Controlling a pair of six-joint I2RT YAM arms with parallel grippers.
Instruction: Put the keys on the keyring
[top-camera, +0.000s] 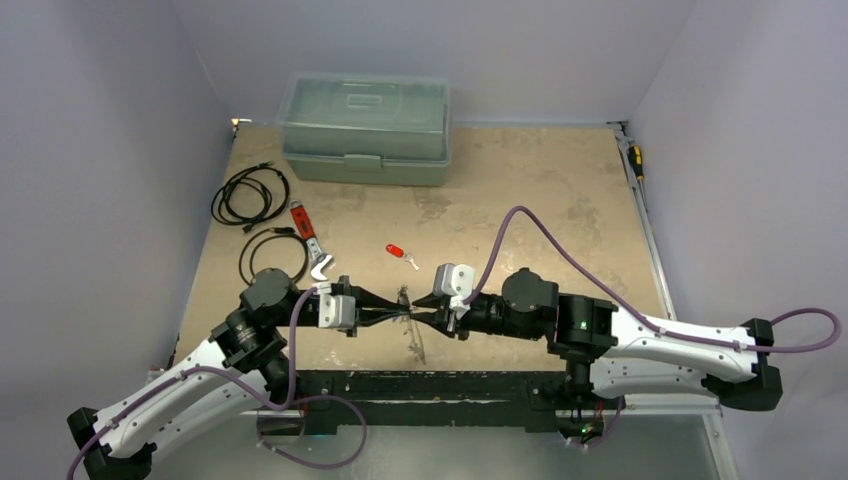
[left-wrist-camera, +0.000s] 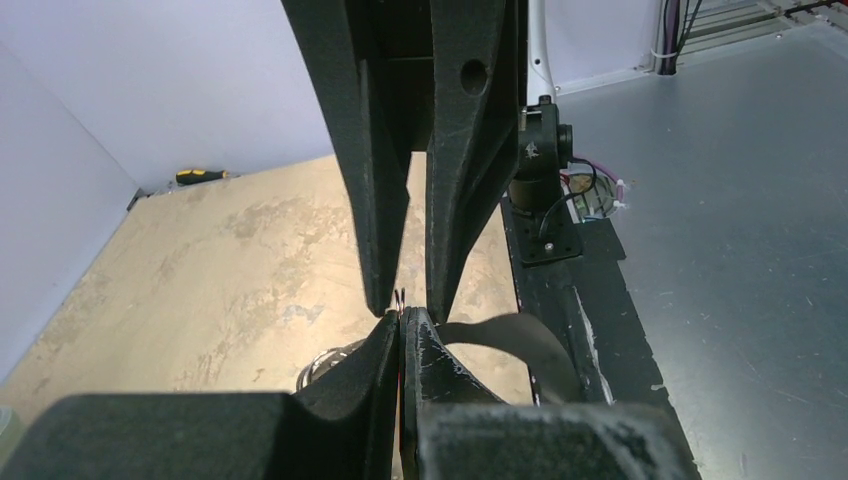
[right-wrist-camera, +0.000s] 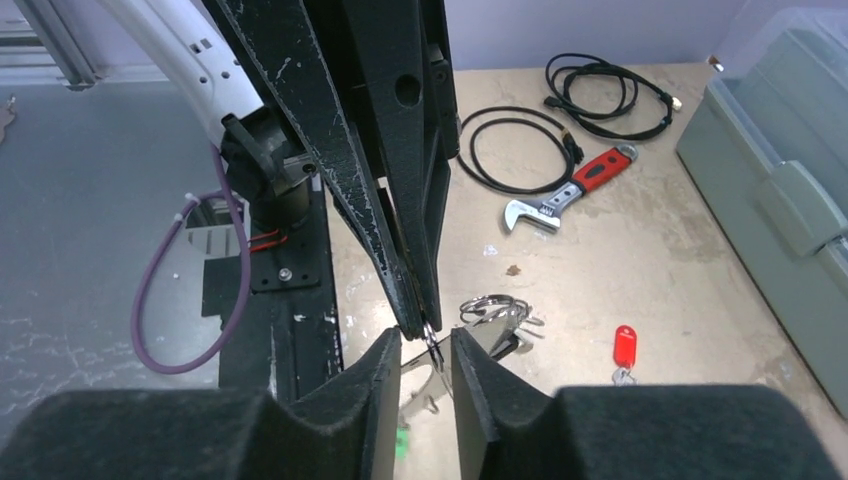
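keyring (right-wrist-camera: 433, 350): only a short bit of thin silvery wire shows. It is pinched at the very tip of the left gripper (right-wrist-camera: 423, 322) and held above the bench (top-camera: 520, 200) near its front edge, about mid-width. The rest of the hoop is too thin and glary to trace.

Left jaws: closed on that wire, pads almost together.

Right gripper (left-wrist-camera: 410, 305): jaws narrow but parted, one finger on each side of the left tip and the wire. I can't tell whether either pad touches the wire.

Arm pose: both arms reach in from the outer front corners, with forearms close to level. The grippers point straight at each other and meet tip to tip, well apart from either base. The left elbow is bent up beside the red-handled wrench (right-wrist-camera: 565, 195), while the right forearm runs long and flat toward the left.

Keys: the red-headed key (right-wrist-camera: 625, 345) lies flat on the bench, apart from both grippers on the far side. A bunch of silver keys on small rings (right-wrist-camera: 495, 315) hangs from the wire just beside the meeting tips, not gripped.

A grey-green lidded box (top-camera: 365, 130) stands at the back of the bench.
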